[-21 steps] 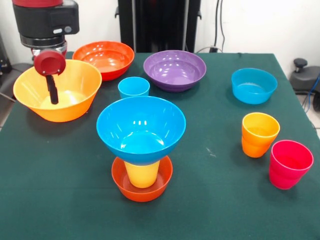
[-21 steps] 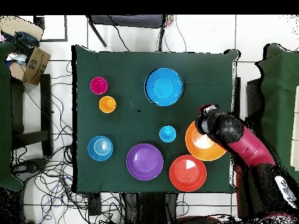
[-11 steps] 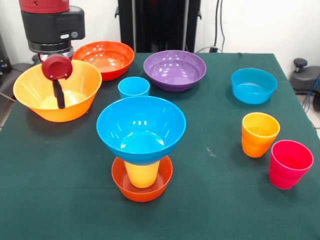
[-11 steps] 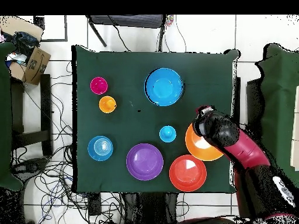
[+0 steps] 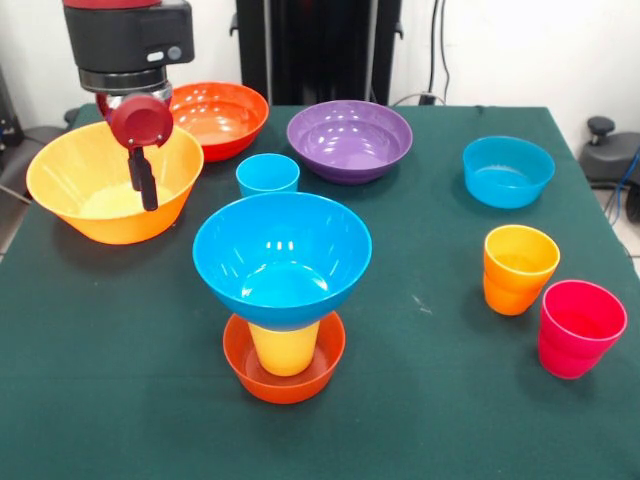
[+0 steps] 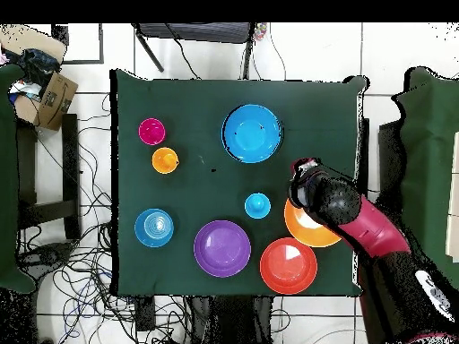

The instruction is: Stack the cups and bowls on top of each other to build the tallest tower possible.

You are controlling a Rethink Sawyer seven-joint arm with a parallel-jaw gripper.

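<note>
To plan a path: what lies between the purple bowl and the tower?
In the front view, only the blue cup stands between the purple bowl and the tower, slightly aside.

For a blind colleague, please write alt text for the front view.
A short tower stands on a green table: a large blue bowl on a yellow cup inside a small red-orange bowl. The robot's gripper hangs over a large light orange bowl. Other bowls and cups stand apart around them.

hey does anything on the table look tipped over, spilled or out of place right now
Nothing stands out. The loose bowls and cups sit upright on the table. The tower looks top-heavy, a wide blue bowl on a narrow yellow cup in a small red-orange bowl, but it stands level.
</note>
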